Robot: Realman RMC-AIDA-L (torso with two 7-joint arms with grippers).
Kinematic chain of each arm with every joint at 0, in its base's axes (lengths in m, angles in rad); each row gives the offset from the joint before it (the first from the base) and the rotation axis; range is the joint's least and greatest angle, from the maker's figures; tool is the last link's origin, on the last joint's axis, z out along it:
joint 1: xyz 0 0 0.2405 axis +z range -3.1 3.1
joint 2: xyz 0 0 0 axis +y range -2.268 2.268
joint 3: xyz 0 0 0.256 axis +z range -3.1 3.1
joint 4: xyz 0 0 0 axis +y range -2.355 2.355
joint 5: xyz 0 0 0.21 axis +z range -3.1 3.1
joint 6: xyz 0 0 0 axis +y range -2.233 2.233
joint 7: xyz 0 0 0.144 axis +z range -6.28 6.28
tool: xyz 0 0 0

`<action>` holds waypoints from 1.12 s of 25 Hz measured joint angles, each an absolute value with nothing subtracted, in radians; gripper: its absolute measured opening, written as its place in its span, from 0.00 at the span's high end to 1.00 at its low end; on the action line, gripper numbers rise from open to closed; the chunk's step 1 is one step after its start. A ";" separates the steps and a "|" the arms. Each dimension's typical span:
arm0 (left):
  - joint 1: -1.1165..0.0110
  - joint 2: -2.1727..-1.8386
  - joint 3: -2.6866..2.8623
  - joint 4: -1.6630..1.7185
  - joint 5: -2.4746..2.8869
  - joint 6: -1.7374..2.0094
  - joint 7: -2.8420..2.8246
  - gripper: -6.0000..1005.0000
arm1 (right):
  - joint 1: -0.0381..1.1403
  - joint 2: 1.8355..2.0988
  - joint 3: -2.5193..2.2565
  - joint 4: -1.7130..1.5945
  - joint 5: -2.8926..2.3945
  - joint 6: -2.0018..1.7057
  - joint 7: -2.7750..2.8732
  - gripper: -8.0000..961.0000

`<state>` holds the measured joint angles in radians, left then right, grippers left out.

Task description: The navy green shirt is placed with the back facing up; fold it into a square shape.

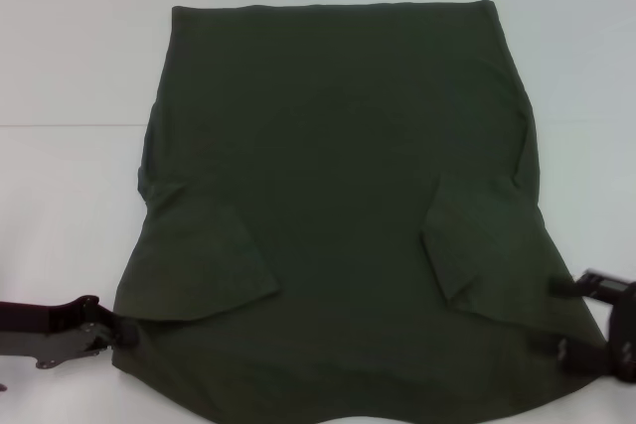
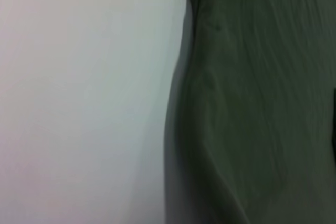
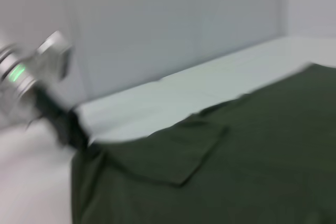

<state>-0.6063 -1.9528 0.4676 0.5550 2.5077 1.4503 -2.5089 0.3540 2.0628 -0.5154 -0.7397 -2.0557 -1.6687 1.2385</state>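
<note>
The navy green shirt [image 1: 338,206] lies flat on the white table [image 1: 70,67], plain back up, both sleeves folded inward onto the body. My left gripper [image 1: 124,331] is at the shirt's near left corner, its dark tips pinched together on the cloth edge; the right wrist view shows it from afar as the left gripper [image 3: 79,139], meeting that corner. The left wrist view shows only the shirt's edge [image 2: 252,108] against the table. My right gripper [image 1: 561,315] is at the near right corner, its two fingers spread apart beside the hem.
White tabletop [image 1: 60,215] surrounds the shirt on the left, right and far sides. A pale wall [image 3: 173,19] rises behind the table in the right wrist view.
</note>
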 joint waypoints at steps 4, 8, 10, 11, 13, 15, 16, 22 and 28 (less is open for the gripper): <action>-0.606 -1.954 0.467 0.557 2.506 1.448 -2.496 0.97 | 0.379 2.014 -0.485 -0.807 -2.065 -1.681 1.615 0.08; -0.606 -1.954 0.466 0.560 2.505 1.448 -2.488 0.97 | 0.411 1.955 -0.489 -0.883 -2.123 -1.683 2.002 0.08; -0.605 -1.952 0.465 0.561 2.501 1.448 -2.484 0.97 | 0.427 1.918 -0.491 -0.896 -2.153 -1.693 2.176 0.08; -0.604 -1.951 0.465 0.561 2.497 1.449 -2.481 0.97 | 0.434 1.898 -0.493 -0.896 -2.168 -1.700 2.261 0.08; -0.603 -1.947 0.465 0.562 2.488 1.453 -2.474 0.97 | 0.449 1.867 -0.493 -0.894 -2.197 -1.715 2.387 0.08; -0.604 -1.945 0.465 0.564 2.485 1.455 -2.469 0.97 | 0.461 1.852 -0.490 -0.892 -2.234 -1.719 2.450 0.08; -0.605 -1.945 0.465 0.565 2.484 1.455 -2.466 0.97 | 0.467 1.848 -0.490 -0.890 -2.255 -1.720 2.469 0.08; -0.613 -1.944 0.470 0.565 2.483 1.451 -2.462 0.97 | 0.519 1.840 -0.489 -0.880 -2.483 -1.715 2.545 0.08; -0.613 -1.942 0.472 0.565 2.487 1.445 -2.461 0.97 | 0.546 1.849 -0.526 -0.846 -2.544 -1.693 2.569 0.08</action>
